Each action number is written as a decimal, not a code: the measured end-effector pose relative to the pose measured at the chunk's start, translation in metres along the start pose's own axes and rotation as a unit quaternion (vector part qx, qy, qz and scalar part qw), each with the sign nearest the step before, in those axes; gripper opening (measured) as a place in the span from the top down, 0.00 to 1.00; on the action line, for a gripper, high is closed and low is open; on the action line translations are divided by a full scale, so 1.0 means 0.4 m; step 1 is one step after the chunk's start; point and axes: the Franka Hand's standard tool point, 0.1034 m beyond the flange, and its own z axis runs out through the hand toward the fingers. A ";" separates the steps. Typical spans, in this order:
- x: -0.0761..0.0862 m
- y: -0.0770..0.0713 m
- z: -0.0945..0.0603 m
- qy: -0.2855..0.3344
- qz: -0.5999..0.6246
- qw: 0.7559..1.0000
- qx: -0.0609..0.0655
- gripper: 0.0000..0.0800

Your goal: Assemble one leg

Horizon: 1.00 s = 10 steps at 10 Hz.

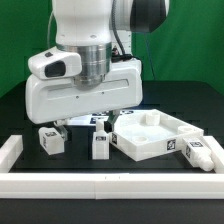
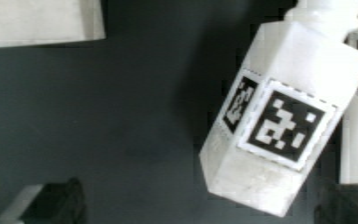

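Because the arm's broad white hand housing (image 1: 85, 95) hung low over the middle of the bench (image 1: 20, 112), the exterior view showed only the lower ends of both jaws. Only dark stubs showed beneath it, and I could tell that the jaws stood apart. The housing also covered part of the marker board (image 1: 82, 120).

In the wrist view one dark shape (image 2: 51, 203) at a corner was too blurred to name, and white pieces (image 2: 43, 25) at the frame's edges were cut off.

The arm came straight down from above, wrist pointing at the bench, with the housing lying broadside.

The leg (image 2: 274, 120) took up part of the wrist view's right half. It lay slantwise on the dark bench, its tag toward the camera and one end running out of frame.

The exterior view showed a left leg (image 1: 52, 139), a middle leg (image 1: 100, 146) just beside the tray-like part (image 1: 150, 135), and a right leg (image 1: 200, 152). I could not tell which of them the wrist view showed.
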 end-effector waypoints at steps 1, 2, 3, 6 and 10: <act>0.016 -0.027 -0.003 0.000 0.014 1.000 0.000 0.19; 0.048 -0.067 -0.013 -0.007 0.032 0.999 0.006 0.19; 0.092 -0.112 -0.028 -0.007 0.048 0.999 0.009 0.19; 0.180 -0.242 -0.038 0.002 0.092 0.996 0.006 0.19; 0.171 -0.246 -0.029 -0.001 0.092 0.996 0.005 0.19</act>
